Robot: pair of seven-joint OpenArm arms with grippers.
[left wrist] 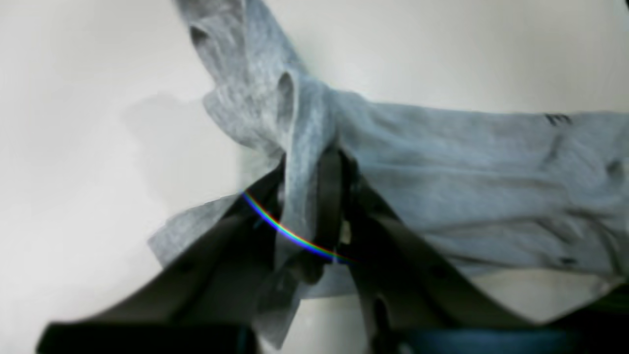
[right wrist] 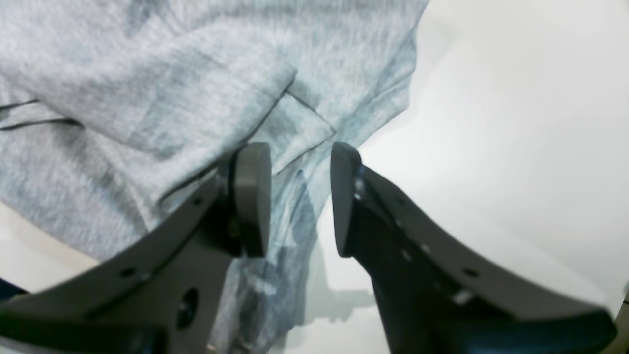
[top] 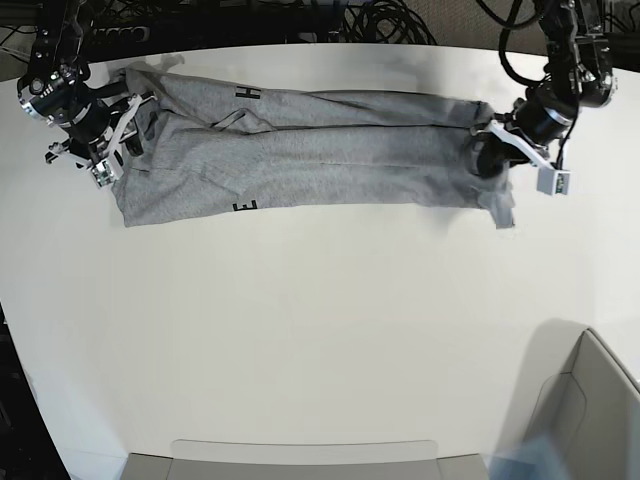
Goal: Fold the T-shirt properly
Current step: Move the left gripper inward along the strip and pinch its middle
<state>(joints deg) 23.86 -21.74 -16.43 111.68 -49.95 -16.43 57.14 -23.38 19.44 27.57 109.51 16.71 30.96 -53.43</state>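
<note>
Dark pincer arms filled the bottom of both wrist views, blurred and cut off by the lower edge. From the left wrist camera, the left pincer (left wrist: pixel 314 196) was clenched on a bunched fold of the T-shirt (left wrist: pixel 467 182); the cloth hid its tips almost wholly, and a rainbow streak of glare crossed them. Grey fabric twisted upward out of the grip and ran off the top of the picture, while the rest stretched to the right edge, where a scrap of black lettering showed, too soft to read.

From the right wrist camera, the right pincer (right wrist: pixel 300 196) stood released, its two pads plainly apart with nothing between them. It hung at the T-shirt's (right wrist: pixel 162 88) edge, over layered folds and a hem line; whether the pads touched the cloth I could not tell.

Only the base view gave the whole layout: the T-shirt (top: pixel 320 150) lay stretched into a long, narrow band across the far side of the white desk (top: pixel 320 330), a few black letters peeking out near its left end. The left pincer (top: pixel 487 150) sat at the band's right end, the right pincer (top: pixel 125 125) at its left end. Both were too small there to judge their grip. A grey bin (top: pixel 590 410) was cut off at the lower right corner.
</note>
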